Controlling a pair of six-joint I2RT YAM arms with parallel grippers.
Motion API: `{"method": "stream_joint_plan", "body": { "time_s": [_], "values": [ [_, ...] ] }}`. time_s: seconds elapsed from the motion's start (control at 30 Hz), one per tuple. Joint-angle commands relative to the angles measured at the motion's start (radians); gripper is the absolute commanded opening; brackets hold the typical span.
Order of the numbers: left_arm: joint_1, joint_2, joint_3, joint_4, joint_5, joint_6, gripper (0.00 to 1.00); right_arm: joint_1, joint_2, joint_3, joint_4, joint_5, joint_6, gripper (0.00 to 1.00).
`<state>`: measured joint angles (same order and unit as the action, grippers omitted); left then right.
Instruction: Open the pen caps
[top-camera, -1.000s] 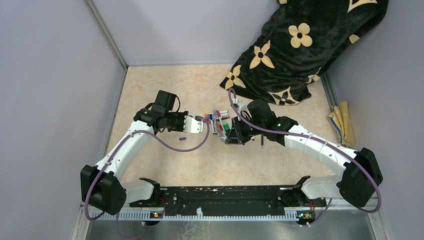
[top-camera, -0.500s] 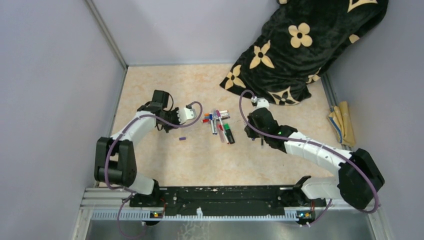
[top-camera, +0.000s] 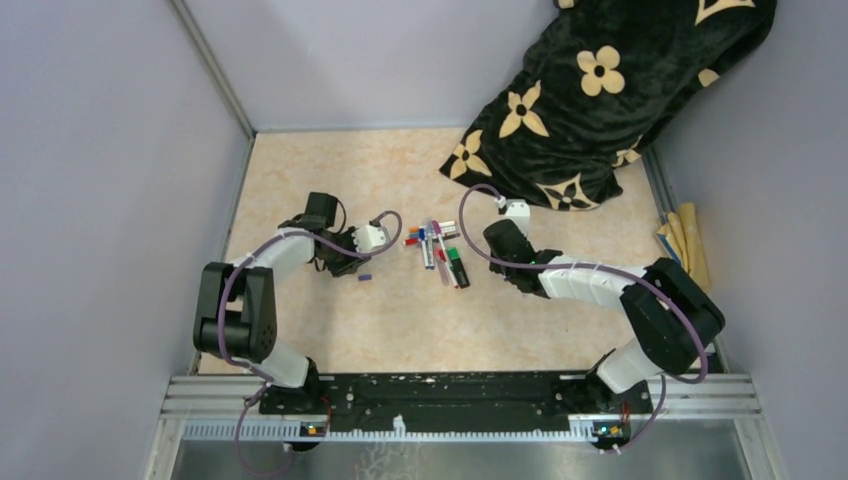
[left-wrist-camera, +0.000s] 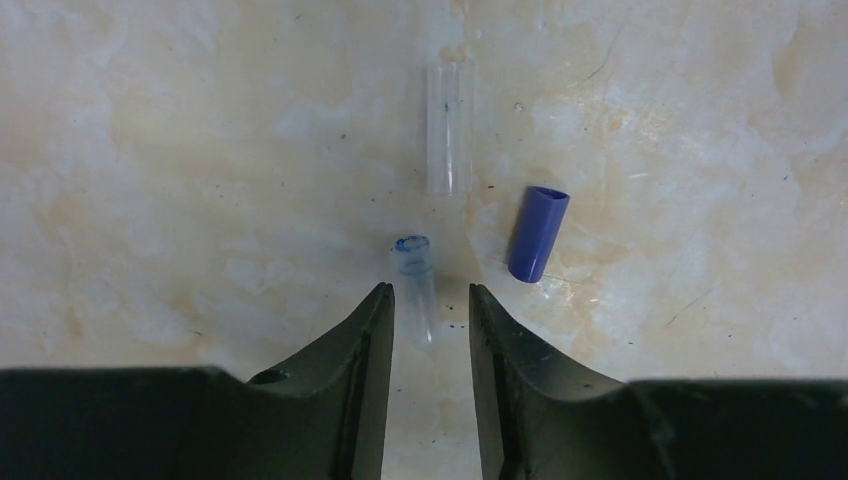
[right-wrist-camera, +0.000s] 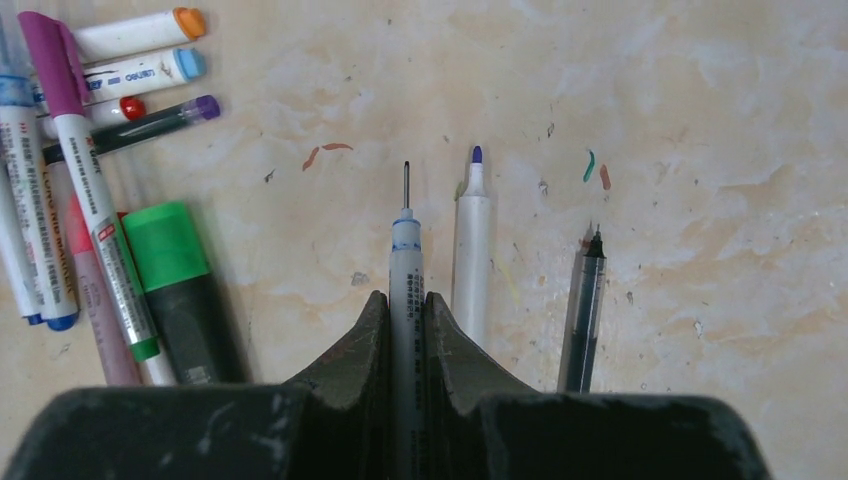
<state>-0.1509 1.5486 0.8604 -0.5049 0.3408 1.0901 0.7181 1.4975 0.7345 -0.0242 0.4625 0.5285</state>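
My right hand (right-wrist-camera: 405, 300) is clamped on a fine-tipped pen (right-wrist-camera: 405, 250) whose needle tip is bare. A white pen (right-wrist-camera: 472, 250) lies just beside it on the right, a dark pen (right-wrist-camera: 583, 300) further right, and the pile of pens (right-wrist-camera: 90, 200) crowds its left. My left hand (left-wrist-camera: 430, 292) stands narrowly parted around a clear cap (left-wrist-camera: 414, 270) without pinching it. Beyond lie a blue cap (left-wrist-camera: 537, 233) and a second clear cap (left-wrist-camera: 448, 140), apart from each other. Open table (top-camera: 300, 170) runs on to the far wall (top-camera: 350, 60), and a blanket (top-camera: 600, 90) covers the far right corner.

White-shelled left arm (top-camera: 283, 252) and right arm (top-camera: 585, 280), black at the joints, share a black base rail (top-camera: 440, 392); purple cables (top-camera: 463, 218) trail along each; gripper fingers (left-wrist-camera: 355, 370) black, wedge-shaped.
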Motion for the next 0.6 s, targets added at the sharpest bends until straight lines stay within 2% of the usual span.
{"method": "stream_joint_plan", "body": {
  "time_s": [0.0, 0.17, 0.33, 0.57],
  "values": [
    [-0.001, 0.008, -0.022, 0.001, 0.028, -0.008, 0.42, 0.005, 0.057, 0.039, 0.093, 0.06, 0.014, 0.0],
    [-0.001, -0.008, -0.006, -0.017, 0.045, -0.032, 0.48, 0.005, 0.1, 0.032, 0.13, 0.061, 0.005, 0.02],
    [0.0, -0.025, 0.086, -0.093, 0.083, -0.081, 0.59, 0.005, 0.125, 0.016, 0.146, 0.061, 0.003, 0.23],
    [0.014, -0.007, 0.325, -0.293, 0.166, -0.143, 0.7, 0.006, 0.158, 0.007, 0.154, 0.058, -0.005, 0.31]
  ]
}}
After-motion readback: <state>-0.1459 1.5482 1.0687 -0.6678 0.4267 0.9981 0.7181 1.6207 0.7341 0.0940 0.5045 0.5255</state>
